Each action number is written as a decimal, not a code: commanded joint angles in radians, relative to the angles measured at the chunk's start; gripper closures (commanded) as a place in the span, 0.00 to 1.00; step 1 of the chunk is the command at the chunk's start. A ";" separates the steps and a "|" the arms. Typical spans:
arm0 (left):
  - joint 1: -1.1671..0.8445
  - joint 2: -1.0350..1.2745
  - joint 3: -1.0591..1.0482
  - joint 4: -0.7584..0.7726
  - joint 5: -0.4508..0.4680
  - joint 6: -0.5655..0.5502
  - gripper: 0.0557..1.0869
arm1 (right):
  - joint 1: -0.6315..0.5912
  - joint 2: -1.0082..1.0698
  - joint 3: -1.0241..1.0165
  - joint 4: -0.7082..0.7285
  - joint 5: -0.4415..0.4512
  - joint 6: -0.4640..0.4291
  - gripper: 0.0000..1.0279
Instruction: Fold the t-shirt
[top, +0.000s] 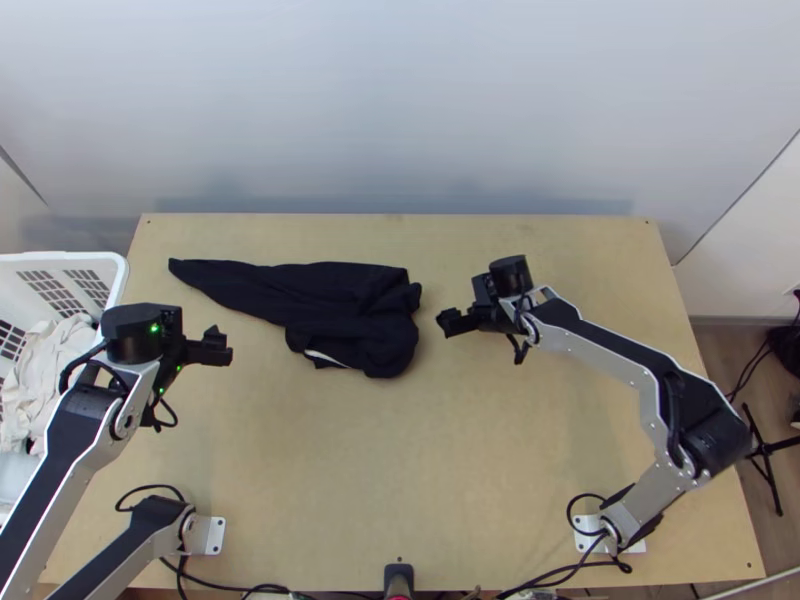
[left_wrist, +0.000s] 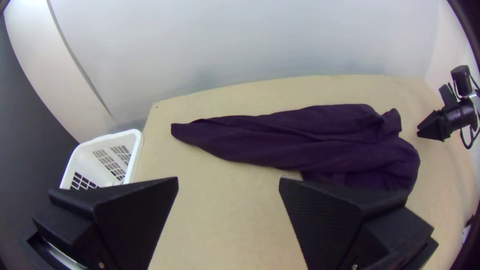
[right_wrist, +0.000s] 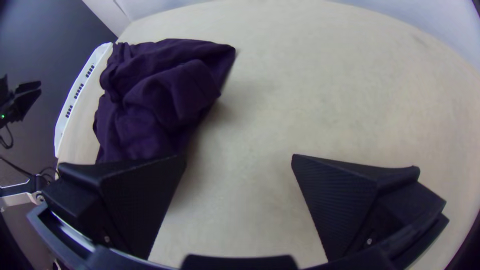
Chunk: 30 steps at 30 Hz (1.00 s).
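Observation:
The dark t-shirt (top: 335, 300) lies bunched on the table's back left half, one narrow end stretched toward the back left corner, with a small pale strip at its near edge. My left gripper (top: 222, 347) is held left of and nearer than the shirt, touching nothing. My right gripper (top: 446, 320) is just right of the shirt's wide end, apart from it. In the left wrist view the left gripper (left_wrist: 228, 187) stands wide open, the t-shirt (left_wrist: 300, 135) beyond it. The right gripper (right_wrist: 239, 162) is wide open too in the right wrist view, the t-shirt (right_wrist: 160, 95) off to one side.
A white basket (top: 118, 275) holding pale cloth stands at the table's left edge, beside the left arm. Bare wood of the table (top: 400, 460) extends in front of the shirt. Cables (top: 560, 578) run along the near edge, where a small dark device (top: 398, 578) also stands.

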 joint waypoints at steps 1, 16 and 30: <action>0.022 -0.039 -0.033 -0.026 0.000 -0.003 0.05 | -0.003 0.071 0.080 0.051 -0.037 0.021 0.05; 0.085 -0.137 -0.110 -0.069 0.000 -0.003 0.05 | 0.102 0.200 0.334 -0.014 -0.095 -0.010 0.05; 0.100 -0.154 -0.120 -0.089 -0.001 0.000 0.05 | 0.140 0.271 0.302 -0.029 0.078 -0.141 0.16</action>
